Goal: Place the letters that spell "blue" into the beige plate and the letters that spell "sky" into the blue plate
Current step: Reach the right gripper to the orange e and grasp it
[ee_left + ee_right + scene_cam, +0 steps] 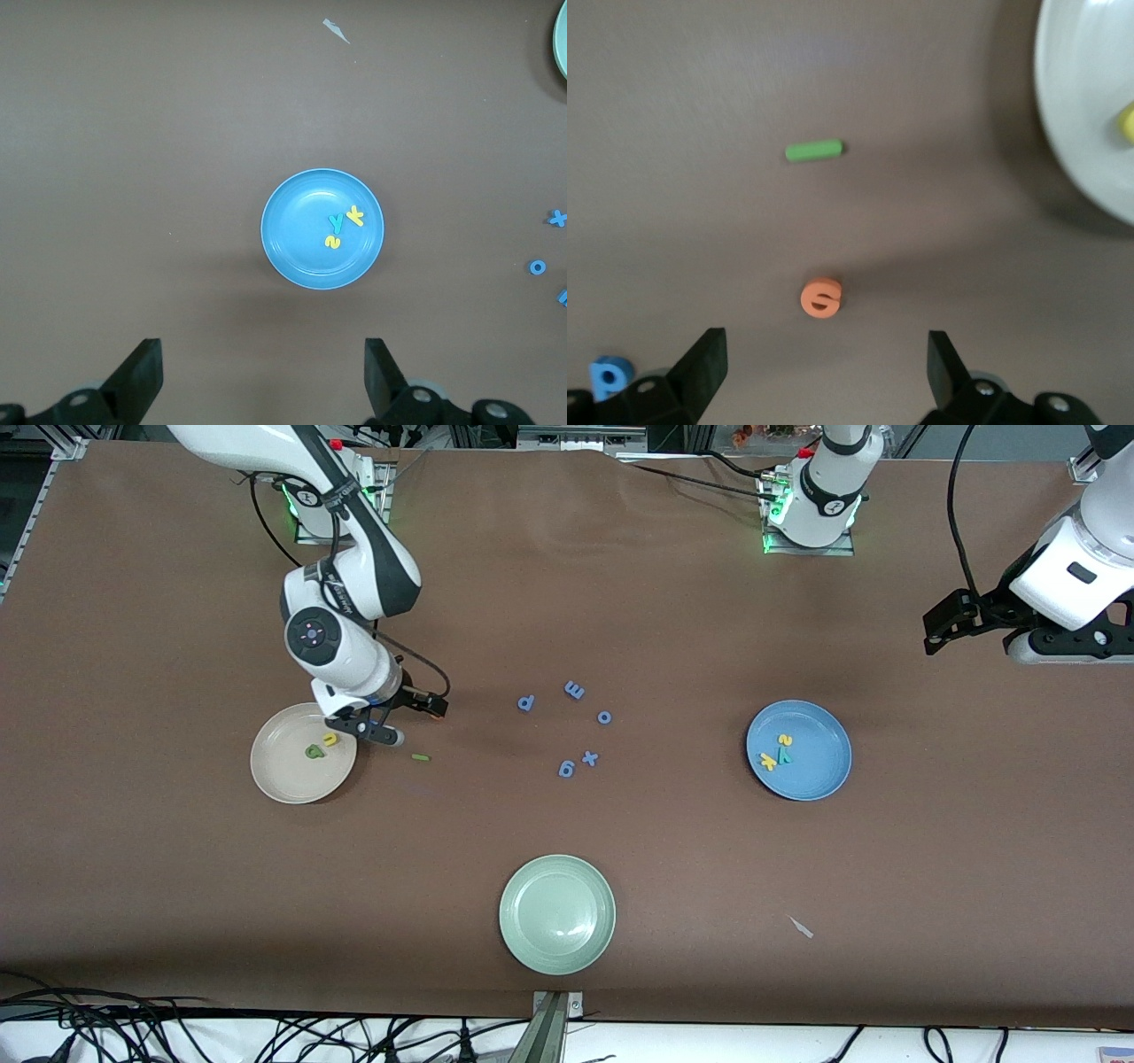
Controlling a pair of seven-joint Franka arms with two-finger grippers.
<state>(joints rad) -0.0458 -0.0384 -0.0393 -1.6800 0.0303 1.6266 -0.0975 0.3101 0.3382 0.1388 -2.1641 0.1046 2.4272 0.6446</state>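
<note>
We are working on the word "blue". The beige plate is sitting toward the right arm's end of the table, and it is already holding the green "b" and the yellow "u". The orange "e" and the thin green "l" are lying on the bare table just beside that plate, on the side toward the table's middle. The "l" is lying nearer to the front camera than the "e".

The right gripper is hanging over the "e", with its fingers spread wide and nothing between them. We judge the "e" to be the piece in hand. To take it well, we are thinking of:
- centring the gap on the letter, which is sitting almost midway already
- coming straight down until the fingertips are nearly on the cloth, since the foam is low and light
- closing gently, so the letter is not squeezed out sideways or nudged into the "l"
- lifting clear of the raised rim before letting go over the plate's bare middle

The blue plate is lying toward the left arm's end, with "s", "k" and "y" inside, so "sky" looks finished. The left gripper is waiting above that end of the table, empty, with its fingers wide apart.
</note>
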